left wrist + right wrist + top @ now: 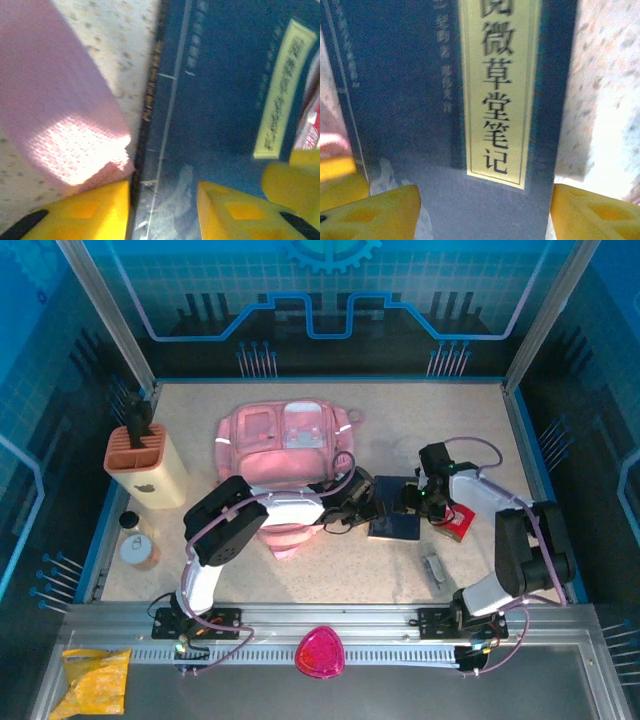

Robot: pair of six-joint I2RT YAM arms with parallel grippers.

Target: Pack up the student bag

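Collision worries us: left gripper (162, 202) and right gripper (486, 202), fingers apart, both straddle one book (410, 100), crowding close.

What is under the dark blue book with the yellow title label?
The dark blue book lies on the speckled beige table, visible beside its edges. Anything beneath its middle is covered.

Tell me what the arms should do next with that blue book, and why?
Probably the left gripper should close on the edge of the book, which lies between its open jaws beside the pink backpack. The right gripper hangs open over the cover, so nothing seems to hold the book yet, and it needs lifting to go in.
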